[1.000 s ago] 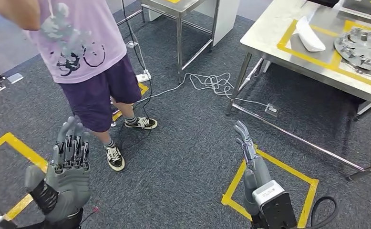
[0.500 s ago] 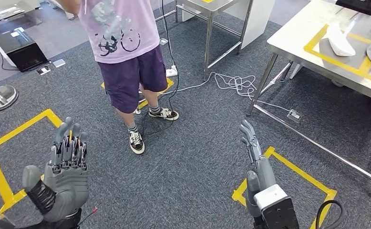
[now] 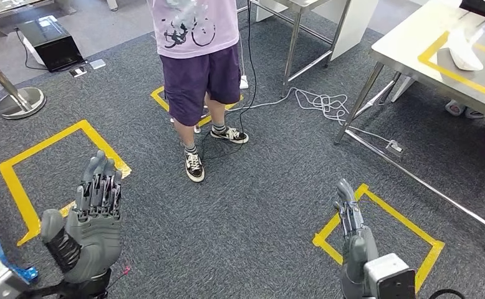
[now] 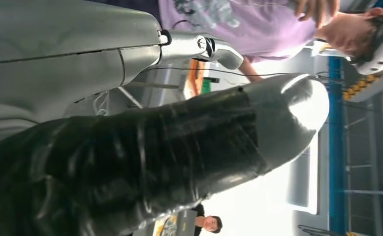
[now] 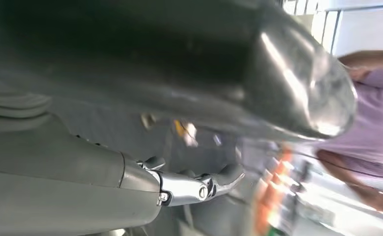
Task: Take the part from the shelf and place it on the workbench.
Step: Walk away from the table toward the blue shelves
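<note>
The view has swung left since the earlier frame, pushing the white curved part on the steel workbench toward the corner, while empty left hand and right hand hover over grey carpet near a standing person

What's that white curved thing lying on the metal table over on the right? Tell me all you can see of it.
The white part is a smooth, curved shell-like piece, plastic by its look, tapering toward one end. It lies on a grey mat inside a yellow taped outline on the steel workbench, near the far right of the head view. Nothing holds it; both robot hands are low, away from it. Its underside is hidden.
</note>
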Motion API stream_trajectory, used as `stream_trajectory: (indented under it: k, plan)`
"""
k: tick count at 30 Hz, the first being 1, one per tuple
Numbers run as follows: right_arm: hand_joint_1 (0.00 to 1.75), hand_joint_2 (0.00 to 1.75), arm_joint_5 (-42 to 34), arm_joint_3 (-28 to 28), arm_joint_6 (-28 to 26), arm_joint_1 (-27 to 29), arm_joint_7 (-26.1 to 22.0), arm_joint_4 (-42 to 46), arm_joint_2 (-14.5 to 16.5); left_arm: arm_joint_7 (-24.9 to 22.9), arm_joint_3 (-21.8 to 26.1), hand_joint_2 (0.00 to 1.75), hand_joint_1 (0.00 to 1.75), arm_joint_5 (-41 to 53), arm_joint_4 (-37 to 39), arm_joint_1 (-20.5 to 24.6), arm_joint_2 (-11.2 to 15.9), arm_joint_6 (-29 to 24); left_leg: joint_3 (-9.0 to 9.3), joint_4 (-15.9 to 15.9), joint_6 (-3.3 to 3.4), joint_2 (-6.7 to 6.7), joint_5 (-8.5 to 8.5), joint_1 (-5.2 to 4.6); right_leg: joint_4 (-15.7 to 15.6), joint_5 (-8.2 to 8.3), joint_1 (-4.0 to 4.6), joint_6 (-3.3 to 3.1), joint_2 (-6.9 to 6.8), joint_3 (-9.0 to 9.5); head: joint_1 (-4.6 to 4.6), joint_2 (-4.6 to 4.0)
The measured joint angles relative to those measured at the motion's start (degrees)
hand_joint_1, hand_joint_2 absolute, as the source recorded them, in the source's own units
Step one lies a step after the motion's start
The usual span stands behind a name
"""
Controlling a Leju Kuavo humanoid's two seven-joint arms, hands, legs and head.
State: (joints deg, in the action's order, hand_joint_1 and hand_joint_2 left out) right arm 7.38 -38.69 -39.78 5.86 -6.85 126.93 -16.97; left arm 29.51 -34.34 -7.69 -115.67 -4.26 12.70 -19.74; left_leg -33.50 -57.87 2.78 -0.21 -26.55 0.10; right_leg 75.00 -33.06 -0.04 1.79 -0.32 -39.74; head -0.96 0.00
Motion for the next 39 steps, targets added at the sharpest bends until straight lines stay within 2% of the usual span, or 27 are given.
stream_trajectory:
  k: [1, 2, 3, 4, 6, 8, 9, 11, 13, 14, 15, 16, 18, 19, 20, 21, 24, 26, 28, 29, 30, 31, 32, 34, 36, 38, 39]
  plan:
    - [0.0, 0.0, -2.0, 0.3, 0.0, 0.8, -1.2, -0.2, 0.0, 0.0, 0.0, 0.0, 0.0, -0.1, 0.0, 0.0, 0.0, 0.0, -0.98, -0.2, 0.04, -0.06, 0.63, -0.17, -1.3, 1.8, 0.34, -0.42, 0.03, 1.88, -0.04, 0.0]
    - [0.0, 0.0, -3.3, 0.6, -0.1, 1.5, -2.2, -0.4, -0.1, 0.0, 0.0, 0.0, 0.0, -0.2, 0.0, 0.0, 0.0, 0.0, -1.77, -0.4, 0.07, -0.11, 1.13, -0.28, -4.6, 3.45, 0.72, -0.93, 0.08, 4.57, -0.09, 0.0]
    - [0.0, 0.0, -4.1, 1.0, -0.1, 2.1, -2.9, -0.5, -0.1, 0.0, 0.0, 0.0, 0.0, -0.3, 0.0, 0.0, 0.0, 0.0, -2.32, -0.5, 0.03, -0.15, 1.6, -0.35, -8.9, 3.83, 1.03, -1.54, 0.15, 7.66, -0.07, 0.0]
    - [0.0, 0.0, -4.5, 1.3, -0.1, 2.6, -3.4, -0.7, -0.1, 0.1, 0.0, 0.0, 0.0, -0.4, 0.0, 0.0, 0.0, 0.0, -2.66, -0.6, -0.08, -0.16, 1.99, -0.35, -13.3, 3.44, 1.3, -2.03, 0.2, 10.65, -0.03, 0.0]
    - [0.0, 0.0, -4.6, 1.8, -0.1, 3.6, -3.9, -0.9, -0.2, 0.3, 0.0, 0.0, 0.0, -0.7, 0.0, 0.0, 0.0, 0.0, -2.98, -0.4, -0.57, -0.09, 2.89, -0.15, -18.4, 1.69, 1.72, -2.64, 0.21, 13.37, -0.06, 0.0]
    - [0.0, 0.0, -3.9, 2.5, -0.2, 4.6, -4.0, -0.9, -0.1, 0.7, 0.0, 0.0, 0.0, -1.1, 0.0, 0.0, 0.0, 0.2, -3.2, -0.2, -1.16, -0.01, 3.62, -0.04, -20.0, 2.3, 1.7, -2.78, 0.04, 13.38, -0.33, 0.0]
    - [0.0, 0.0, -3.4, 2.7, -0.2, 5.0, -4.0, -1.0, -0.1, 0.9, 0.0, 0.0, 0.0, -1.2, 0.0, 0.0, -0.1, 0.4, -3.57, -0.6, -1.46, -0.04, 3.16, -0.16, -20.7, 3.02, 1.53, -2.85, -0.06, 13.33, -0.33, 0.0]
    - [0.0, 0.0, -2.2, 3.0, -0.2, 5.5, -4.1, -1.0, -0.1, 1.3, 0.0, 0.0, 0.0, -1.2, 0.1, -0.1, -0.1, 0.7, -5.06, -4.1, -2.02, -0.03, -0.42, -0.38, -21.8, 4.5, 1.1, -2.91, -0.24, 12.99, 0.12, 0.0]
    - [0.0, 0.0, -1.5, 3.4, -0.1, 6.0, -4.0, -1.2, 0.0, 1.6, 0.0, 0.0, 0.0, -1.2, 0.3, -0.1, -0.2, 0.9, -6.96, -11.0, -2.7, -0.04, -5.05, -0.09, -21.9, 5.44, 1.04, -2.92, -0.37, 12.07, 0.8, 0.0]
    - [0.0, 0.0, -1.4, 3.5, -0.1, 6.2, -3.9, -1.3, 0.0, 1.6, -0.1, 0.0, 0.0, -1.2, 0.4, -0.1, -0.2, 1.0, -7.41, -13.9, -2.97, -0.02, -5.98, 0.19, -21.8, 5.84, 0.98, -2.78, -0.45, 11.51, 1.0, 0.0]
    - [0.0, 0.0, -1.2, 3.6, -0.1, 6.3, -3.8, -1.4, 0.0, 1.7, -0.1, 0.0, 0.0, -1.3, 0.5, -0.1, -0.2, 1.0, -7.06, -15.1, -3.23, 0.01, -5.82, 0.47, -21.6, 6.18, 0.88, -2.6, -0.53, 10.93, 1.15, 0.0]
    - [0.0, 0.0, -1.1, 3.6, -0.1, 6.4, -3.7, -1.4, 0.0, 1.7, -0.1, 0.0, 0.0, -1.3, 0.6, -0.1, -0.2, 1.0, -5.65, -14.2, -3.46, 0.06, -4.8, 0.76, -21.3, 6.45, 0.73, -2.38, -0.59, 10.37, 1.26, 0.0]
    - [0.0, 0.0, -0.6, 3.6, -0.1, 6.3, -3.4, -1.5, 0.0, 1.7, -0.1, 0.0, 0.0, -1.3, 0.7, -0.1, -0.3, 1.1, -0.21, -7.0, -4.01, 0.3, -3.01, 1.31, -20.2, 6.72, 0.46, -1.82, -0.64, 9.6, 1.48, 0.0]
    - [0.0, 0.0, -0.1, 3.6, -0.1, 6.3, -3.0, -1.5, 0.0, 1.7, -0.1, 0.0, 0.0, -1.3, 0.7, -0.1, -0.3, 1.1, 2.39, -3.6, -3.96, 0.26, -2.73, 1.41, -19.6, 6.77, 0.4, -1.48, -0.62, 9.02, 1.68, 0.0]
    - [0.0, 0.0, 0.6, 3.6, -0.1, 6.3, -2.5, -1.5, -0.1, 1.8, -0.1, 0.0, 0.0, -1.4, 0.7, -0.1, -0.4, 1.2, 3.85, -1.1, -3.8, 0.21, -2.93, 1.48, -18.9, 6.82, 0.42, -1.13, -0.59, 8.65, 1.75, 0.0]
    - [0.0, 0.0, 1.4, 3.6, -0.1, 6.2, -1.9, -1.5, -0.1, 1.8, -0.1, 0.0, 0.0, -1.5, 0.7, -0.1, -0.4, 1.2, 4.31, -0.1, -3.37, 0.07, -3.29, 1.4, -18.3, 6.95, 0.45, -0.77, -0.55, 8.2, 1.76, 0.0]
    - [0.0, 0.0, 4.0, 3.6, -0.1, 6.1, 0.4, -1.5, -0.4, 1.9, -0.1, 0.0, 0.0, -1.7, 0.8, -0.1, -0.7, 1.3, 3.69, -0.1, -1.74, -0.27, -2.84, 1.3, -17.1, 6.75, 0.24, 0.19, -0.42, 6.83, 1.33, 0.0]
    - [0.0, 0.0, 5.3, 3.6, -0.1, 5.8, 1.8, -1.5, -0.7, 2.0, -0.1, 0.0, 0.0, -1.9, 0.8, -0.1, -0.8, 1.3, 3.24, 0.0, -0.88, -0.52, -2.21, 1.37, -13.0, 3.95, 0.07, 0.78, -0.26, 4.45, 0.74, 0.0]
    - [0.0, 0.0, 6.2, 3.5, -0.1, 5.7, 2.7, -1.5, -0.9, 2.0, -0.1, 0.0, 0.0, -2.0, 0.8, -0.1, -0.9, 1.4, 2.22, 0.0, -0.43, -1.0, -1.56, 1.14, -5.3, 0.21, -0.06, 1.04, -0.15, 1.29, -0.03, 0.0]
    - [0.0, 0.0, 6.5, 3.5, -0.1, 5.6, 3.0, -1.6, -0.9, 2.0, -0.1, 0.0, 0.0, -2.0, 0.9, -0.1, -0.9, 1.4, 1.75, 0.0, -0.33, -1.33, -1.26, 0.97, -2.2, -0.82, -0.08, 0.98, -0.14, 0.09, -0.26, 0.0]
    - [0.0, 0.0, 6.6, 3.4, -0.1, 5.6, 3.2, -1.6, -1.0, 2.0, -0.1, 0.0, 0.0, -2.0, 1.0, -0.1, -0.9, 1.4, 1.33, -0.1, -0.27, -1.77, -0.95, 0.78, -0.8, -0.91, -0.02, 0.75, -0.09, -0.27, -0.45, 0.0]
    - [0.0, 0.0, 6.7, 3.4, -0.1, 5.6, 3.3, -1.6, -1.0, 2.0, -0.1, 0.0, 0.0, -2.0, 1.0, -0.1, -0.9, 1.4, 1.03, -0.1, -0.23, -2.27, -0.67, 0.61, -1.8, 0.06, 0.12, 0.37, 0.08, 0.54, -0.58, 0.0]
    - [0.0, 0.0, 6.8, 3.4, -0.1, 5.6, 3.3, -1.7, -1.1, 2.0, -0.1, 0.0, 0.0, -2.0, 1.1, -0.1, -0.9, 1.4, 0.85, -0.1, -0.23, -2.83, -0.44, 0.47, -4.8, 1.78, 0.34, -0.13, 0.51, 2.34, -0.67, 0.0]
    - [0.0, 0.0, 6.8, 3.4, -0.1, 5.4, 3.3, -1.7, -1.2, 2.0, -0.1, 0.0, 0.0, -2.0, 1.1, -0.1, -1.0, 1.4, 0.59, -0.1, -0.34, -3.86, 0.0, 0.4, -12.8, 4.78, 0.77, -1.44, 2.84, 6.7, -0.69, 0.0]
    - [0.0, 0.0, 6.9, 3.4, -0.1, 5.3, 3.2, -1.7, -1.4, 2.1, -0.1, 0.0, 0.0, -2.0, 1.2, 0.0, -1.2, 1.4, 0.01, 0.0, -0.82, -4.88, 0.53, 0.66, -17.4, 5.27, 1.12, -2.41, 4.46, 9.13, -0.78, 0.0]
    - [0.0, 0.0, 7.1, 3.4, -0.1, 5.3, 3.1, -1.7, -1.4, 2.1, -0.1, 0.0, 0.0, -2.1, 1.2, -0.1, -1.2, 1.4, -0.6, 0.3, -1.64, -6.08, 1.24, 0.9, -18.8, 5.33, 1.3, -2.83, 3.54, 9.85, -1.1, 0.0]
    - [0.0, 0.0, 7.3, 3.4, -0.1, 5.3, 3.1, -1.7, -1.4, 2.1, -0.1, 0.0, 0.0, -2.1, 1.3, -0.1, -1.2, 1.4, -1.02, 0.2, -1.9, -5.93, 1.36, 0.83, -19.5, 5.79, 1.17, -2.76, 2.76, 10.26, -1.23, 0.0]
